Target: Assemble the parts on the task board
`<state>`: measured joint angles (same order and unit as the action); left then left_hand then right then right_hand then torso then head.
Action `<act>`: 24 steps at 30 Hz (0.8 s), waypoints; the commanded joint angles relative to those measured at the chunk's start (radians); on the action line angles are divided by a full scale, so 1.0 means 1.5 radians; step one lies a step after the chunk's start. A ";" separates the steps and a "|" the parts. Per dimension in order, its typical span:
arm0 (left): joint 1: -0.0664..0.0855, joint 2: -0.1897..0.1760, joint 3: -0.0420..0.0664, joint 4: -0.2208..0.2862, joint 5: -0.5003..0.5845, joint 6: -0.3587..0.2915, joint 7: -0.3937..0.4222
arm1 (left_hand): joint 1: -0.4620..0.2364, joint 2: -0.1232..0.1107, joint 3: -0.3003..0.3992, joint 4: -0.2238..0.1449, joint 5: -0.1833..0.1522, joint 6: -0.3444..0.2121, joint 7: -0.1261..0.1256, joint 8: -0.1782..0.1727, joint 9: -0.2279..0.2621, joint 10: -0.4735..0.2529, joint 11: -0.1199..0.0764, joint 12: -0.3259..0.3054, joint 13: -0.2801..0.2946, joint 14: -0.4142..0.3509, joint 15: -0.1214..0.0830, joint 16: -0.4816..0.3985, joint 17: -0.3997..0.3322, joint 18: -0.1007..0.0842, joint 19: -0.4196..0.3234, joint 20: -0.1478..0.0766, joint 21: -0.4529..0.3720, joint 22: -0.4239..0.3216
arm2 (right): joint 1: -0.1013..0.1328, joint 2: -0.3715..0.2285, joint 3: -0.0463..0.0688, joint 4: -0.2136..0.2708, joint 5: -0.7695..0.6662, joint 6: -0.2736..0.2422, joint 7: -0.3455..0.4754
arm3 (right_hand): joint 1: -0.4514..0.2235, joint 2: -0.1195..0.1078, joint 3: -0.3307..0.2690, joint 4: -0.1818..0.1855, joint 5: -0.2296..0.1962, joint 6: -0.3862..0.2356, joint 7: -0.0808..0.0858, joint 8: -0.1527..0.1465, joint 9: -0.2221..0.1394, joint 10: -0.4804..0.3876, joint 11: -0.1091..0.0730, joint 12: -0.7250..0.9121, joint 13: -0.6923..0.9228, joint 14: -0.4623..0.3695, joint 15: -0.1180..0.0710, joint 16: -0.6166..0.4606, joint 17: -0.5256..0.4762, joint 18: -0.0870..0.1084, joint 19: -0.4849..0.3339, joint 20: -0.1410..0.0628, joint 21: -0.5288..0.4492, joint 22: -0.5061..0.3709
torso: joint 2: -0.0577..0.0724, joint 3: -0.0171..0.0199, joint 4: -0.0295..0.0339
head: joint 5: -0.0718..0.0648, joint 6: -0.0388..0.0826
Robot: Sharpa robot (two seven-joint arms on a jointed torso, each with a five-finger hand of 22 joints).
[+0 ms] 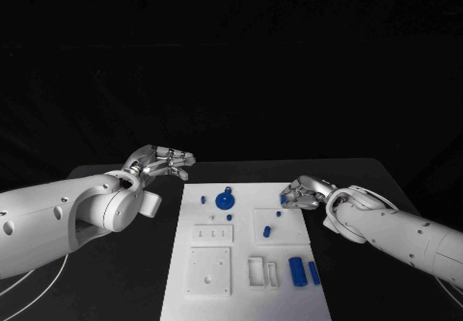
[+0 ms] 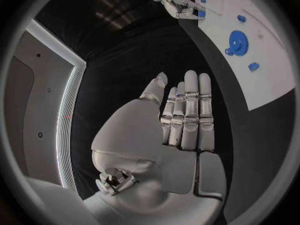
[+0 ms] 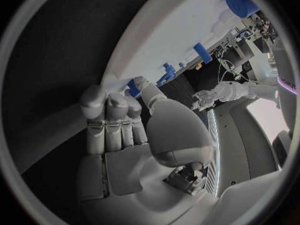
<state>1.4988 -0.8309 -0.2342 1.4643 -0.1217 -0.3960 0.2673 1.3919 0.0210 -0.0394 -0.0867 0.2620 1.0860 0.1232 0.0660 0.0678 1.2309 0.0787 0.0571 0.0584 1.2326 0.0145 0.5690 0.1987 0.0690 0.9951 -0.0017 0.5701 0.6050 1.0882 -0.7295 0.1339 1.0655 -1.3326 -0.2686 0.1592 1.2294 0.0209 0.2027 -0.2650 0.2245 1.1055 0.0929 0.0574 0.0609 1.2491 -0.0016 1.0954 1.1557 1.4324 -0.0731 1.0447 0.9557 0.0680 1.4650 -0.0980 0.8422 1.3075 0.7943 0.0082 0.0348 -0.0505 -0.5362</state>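
The white task board [image 1: 246, 304] lies in the middle of the black table. On it are a blue gear [image 1: 226, 198], small blue pegs [image 1: 203, 199] and two blue cylinders [image 1: 297, 271] near its right edge. My right hand [image 1: 305, 192] is at the board's right edge, and its thumb and fingers pinch a small blue part [image 1: 285, 198]. The right wrist view shows this part [image 3: 133, 88] between the thumb and the fingertips [image 3: 107, 104], against the board's rim [image 3: 181, 35]. My left hand [image 1: 162, 162] hovers off the board's far left corner, fingers straight, holding nothing.
White raised plates sit on the board: a square one [image 1: 278, 226] with a blue peg [image 1: 266, 231], a slotted one [image 1: 212, 234], a larger one [image 1: 209, 271] and narrow frames [image 1: 257, 273]. Black table lies on both sides of the board.
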 commanded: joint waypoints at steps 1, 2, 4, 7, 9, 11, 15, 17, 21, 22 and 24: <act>0.000 0.000 0.000 0.002 -0.003 0.010 0.006 | -0.007 0.000 0.001 -0.003 0.001 0.000 -0.002 -0.002 0.000 -0.002 0.000 0.002 0.001 -0.002 0.001 -0.002 -0.001 -0.004 -0.004 0.000 -0.003 0.001 | 0.000 0.001 0.000 0.002 0.000 0.000 0.004 | -0.007 -0.006 0.016 0.004 -0.003 0.008 -0.001 0.003 0.001 0.001 -0.005 0.005 0.002 0.003 -0.004 0.005 0.002 0.007 0.030 0.000 0.003 0.070 | 0.000 0.0000 0.0002 | -0.001 0.000; 0.000 0.000 0.000 0.002 -0.003 0.010 0.006 | -0.007 0.000 0.001 -0.003 0.001 0.000 -0.002 -0.002 0.000 -0.002 0.000 0.002 0.001 -0.002 0.001 -0.002 -0.001 -0.004 -0.004 0.000 -0.003 0.001 | 0.000 0.001 0.000 0.002 0.000 -0.001 0.004 | -0.008 -0.008 0.019 0.006 -0.003 0.008 -0.002 0.002 0.001 0.001 -0.006 0.005 0.002 0.002 -0.004 0.005 0.002 0.007 0.031 -0.001 0.003 0.070 | 0.000 0.0000 0.0001 | -0.002 0.000; 0.000 0.000 0.000 0.002 -0.003 0.010 0.006 | -0.008 0.001 0.001 -0.004 0.001 0.000 -0.002 -0.002 0.000 -0.002 0.000 0.002 0.001 -0.002 0.001 -0.003 -0.001 -0.004 -0.004 0.000 -0.004 0.001 | 0.000 0.002 0.000 0.003 0.001 -0.004 0.002 | -0.010 -0.011 0.021 0.011 0.000 0.010 -0.002 0.003 0.001 0.001 -0.006 0.005 0.002 0.003 -0.004 0.006 0.003 0.007 0.031 -0.001 0.003 0.070 | 0.000 0.0001 0.0000 | -0.002 0.000; 0.000 0.000 0.000 0.002 -0.003 0.010 0.005 | -0.008 0.002 0.001 -0.004 0.002 0.000 -0.002 -0.002 0.000 -0.002 0.000 0.002 0.001 -0.002 0.001 -0.003 -0.001 -0.004 -0.003 0.000 -0.004 0.002 | -0.001 0.003 0.000 0.004 0.002 -0.008 -0.002 | -0.010 -0.012 0.021 0.011 -0.001 0.011 -0.003 0.003 0.001 0.002 -0.006 0.005 0.003 0.003 -0.004 0.006 0.004 0.007 0.031 -0.001 0.003 0.070 | 0.000 -0.0002 0.0006 | -0.003 0.000; 0.000 0.000 0.000 0.002 -0.003 0.010 0.005 | -0.008 0.002 0.001 -0.004 0.002 0.000 -0.002 -0.002 0.000 -0.002 0.000 0.002 0.001 -0.002 0.001 -0.003 -0.001 -0.004 -0.003 0.000 -0.004 0.002 | -0.001 0.003 0.000 0.005 0.002 -0.012 -0.006 | -0.011 -0.015 0.020 0.013 0.009 0.013 -0.003 0.003 0.001 0.003 -0.006 0.006 0.003 0.003 -0.004 0.007 0.005 0.007 0.031 -0.001 0.004 0.070 | 0.000 -0.0003 0.0008 | -0.003 0.000; 0.000 0.000 0.000 0.002 -0.003 0.011 0.005 | -0.007 0.002 0.002 -0.005 0.002 0.000 -0.002 -0.002 0.000 -0.002 0.000 0.002 0.001 -0.002 0.001 -0.003 -0.001 -0.004 -0.003 0.000 -0.005 0.002 | -0.001 0.003 0.000 0.006 0.002 -0.016 -0.009 | -0.009 -0.014 0.023 0.014 0.011 0.016 -0.004 0.003 0.001 0.003 -0.007 0.006 0.003 0.003 -0.005 0.008 0.006 0.007 0.031 -0.002 0.003 0.070 | 0.000 -0.0004 0.0008 | -0.003 0.000; 0.000 0.000 0.000 0.002 -0.004 0.012 0.004 | -0.007 0.002 0.002 -0.005 0.002 0.000 -0.002 -0.002 0.000 -0.002 0.000 0.002 0.001 -0.002 0.001 -0.003 -0.001 -0.004 -0.003 0.000 -0.005 0.002 | -0.001 0.004 0.000 0.008 0.003 -0.027 -0.015 | -0.008 -0.014 0.040 0.012 0.044 0.023 -0.005 0.003 0.001 0.003 -0.008 0.006 0.005 0.003 -0.006 0.008 0.007 0.007 0.031 -0.003 0.004 0.070 | 0.000 -0.0004 0.0003 | -0.003 -0.001; 0.000 0.000 0.000 0.002 -0.005 0.014 0.003 | -0.007 0.004 0.002 -0.005 0.002 0.002 -0.003 -0.002 0.000 0.000 -0.001 0.002 0.001 -0.002 0.001 -0.003 -0.001 -0.004 -0.003 -0.001 -0.005 0.003 | -0.001 0.004 0.000 0.009 0.005 -0.033 -0.018 | -0.012 -0.019 0.058 0.008 0.086 0.028 -0.006 0.003 0.001 0.003 -0.009 0.007 0.006 0.003 -0.007 0.008 0.008 0.006 0.031 -0.004 0.004 0.070 | 0.000 -0.0004 0.0003 | -0.002 -0.001; 0.000 0.001 0.000 0.001 -0.008 0.019 -0.002 | -0.007 0.007 0.004 -0.005 0.002 0.009 -0.006 -0.001 0.001 0.007 -0.004 0.002 0.001 -0.002 -0.001 -0.002 0.000 -0.004 -0.003 -0.001 -0.005 0.004 | -0.001 0.003 0.000 0.018 0.015 -0.050 -0.028 | -0.021 -0.024 0.092 0.005 0.110 0.047 -0.009 0.003 0.002 0.005 -0.012 0.008 0.008 0.004 -0.009 0.010 0.011 0.005 0.032 -0.006 0.007 0.070 | -0.001 0.0000 0.0005 | -0.002 -0.001; 0.000 0.001 0.000 0.001 -0.009 0.021 -0.005 | -0.007 0.008 0.005 -0.005 0.002 0.012 -0.007 -0.002 0.001 0.012 -0.006 0.002 0.001 -0.002 -0.001 -0.002 0.000 -0.005 -0.004 -0.002 -0.005 0.005 | -0.001 0.003 0.001 0.021 0.017 -0.054 -0.032 | -0.022 -0.026 0.098 0.004 0.116 0.049 -0.010 0.003 0.002 0.006 -0.013 0.008 0.008 0.004 -0.010 0.010 0.011 0.005 0.032 -0.006 0.007 0.070 | -0.001 0.0002 0.0005 | -0.002 -0.001; 0.000 0.002 0.000 0.001 -0.014 0.025 -0.012 | -0.007 0.011 0.006 -0.005 0.003 0.019 -0.011 -0.001 0.001 0.026 -0.010 0.002 0.001 -0.002 -0.003 -0.001 0.001 -0.006 -0.004 -0.003 -0.004 0.005 | -0.001 0.002 0.003 0.029 0.018 -0.058 -0.042 | -0.019 -0.030 0.118 -0.004 0.113 0.050 -0.009 0.003 0.002 0.005 -0.013 0.007 0.008 0.003 -0.010 0.010 0.012 0.005 0.031 -0.007 0.007 0.070 | -0.001 0.0003 0.0001 | -0.002 0.000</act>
<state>1.4987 -0.8303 -0.2342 1.4637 -0.1275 -0.3862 0.2607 1.3835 0.0294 -0.0335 -0.0926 0.2620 1.1086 0.1076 0.0660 0.0679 1.2619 0.0657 0.0571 0.0584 1.2326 0.0145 0.5691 0.1989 0.0691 0.9947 -0.0021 0.5665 0.6123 1.0875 -0.7263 0.1371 1.1002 -1.3189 -0.3226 0.1261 1.1953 -0.0168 0.3699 -0.2687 0.3959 1.1624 0.0787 0.0565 0.0612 1.2582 -0.0144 1.1034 1.1665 1.4396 -0.0810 1.0532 0.9731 0.0680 1.4687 -0.1018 0.8477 1.3074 0.7936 0.0080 0.0355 -0.0540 -0.5377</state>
